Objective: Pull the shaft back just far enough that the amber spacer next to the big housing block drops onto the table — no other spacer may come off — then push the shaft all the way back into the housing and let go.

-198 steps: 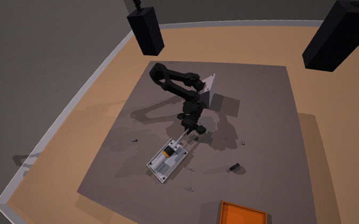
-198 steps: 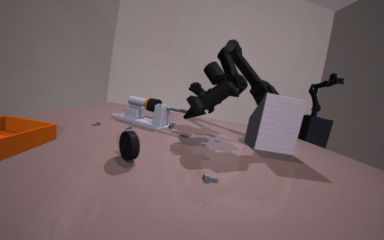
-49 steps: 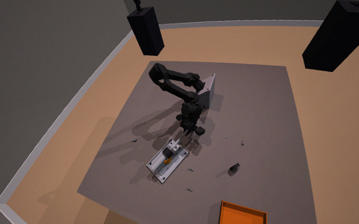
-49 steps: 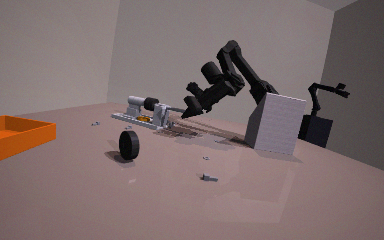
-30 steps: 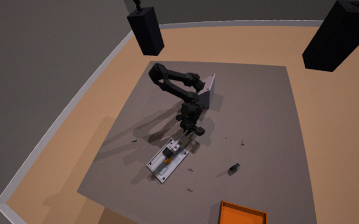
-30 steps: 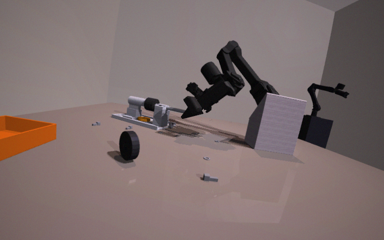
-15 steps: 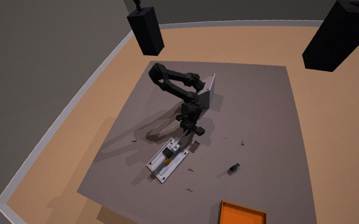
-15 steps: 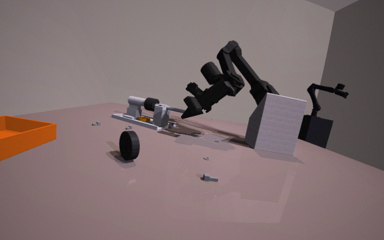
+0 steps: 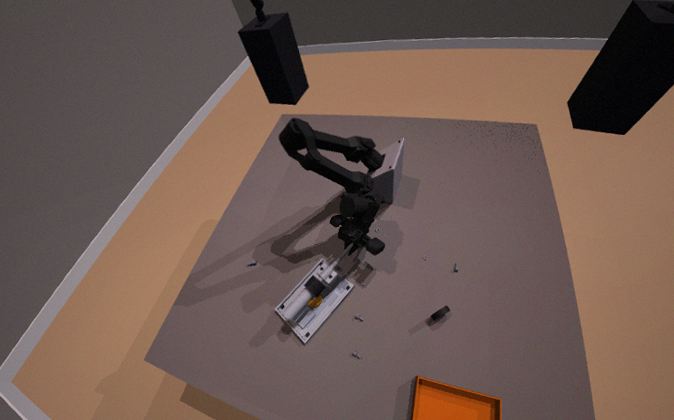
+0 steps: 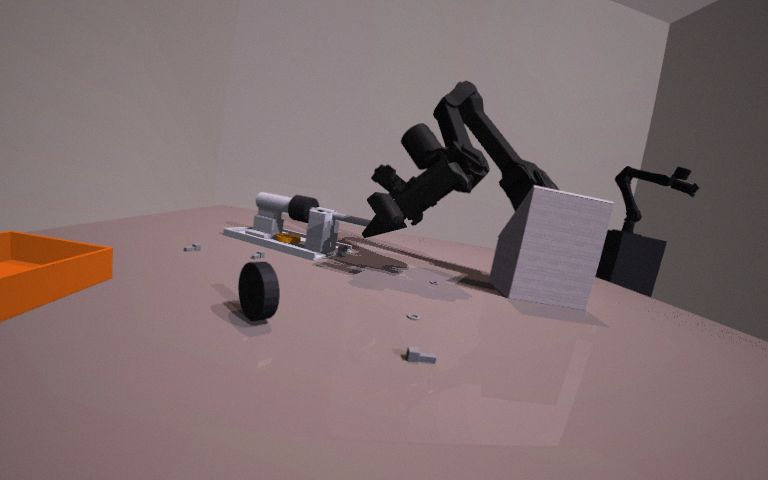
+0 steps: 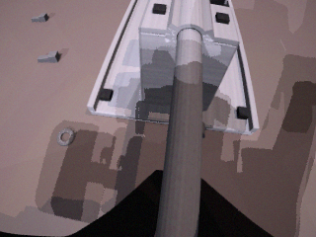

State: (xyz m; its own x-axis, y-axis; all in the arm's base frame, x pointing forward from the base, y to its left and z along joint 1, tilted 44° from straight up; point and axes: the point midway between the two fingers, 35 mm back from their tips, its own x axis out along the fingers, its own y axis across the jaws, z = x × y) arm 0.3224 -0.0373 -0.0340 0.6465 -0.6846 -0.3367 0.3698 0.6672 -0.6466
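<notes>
My gripper point(image 9: 351, 250) point(image 10: 365, 234) point(image 11: 174, 180) is shut on the outer end of the grey shaft point(image 10: 355, 219) point(image 11: 189, 104), which runs through the pale support block point(image 10: 321, 230) point(image 11: 157, 61). The amber spacer point(image 9: 314, 301) point(image 10: 287, 238) lies low on the white base plate point(image 10: 240, 233) point(image 11: 99, 106), off the shaft. A black ring-like part point(image 9: 316, 285) point(image 10: 303, 208) remains up in line with the shaft, between the support block and the light grey cylindrical housing point(image 10: 271, 202). The shaft's inner end is hidden, and no gap shows beside the housing.
A black disc point(image 9: 439, 313) point(image 10: 258, 291) stands on edge on the table. An orange tray point(image 9: 455, 412) point(image 10: 56, 283) is farther off. Small grey bolts, one of them near the disc point(image 9: 455, 267) point(image 10: 420, 355), and washers point(image 10: 414, 316) point(image 11: 66, 136) lie around. A pale block point(image 10: 557, 249) stands by the arm's base.
</notes>
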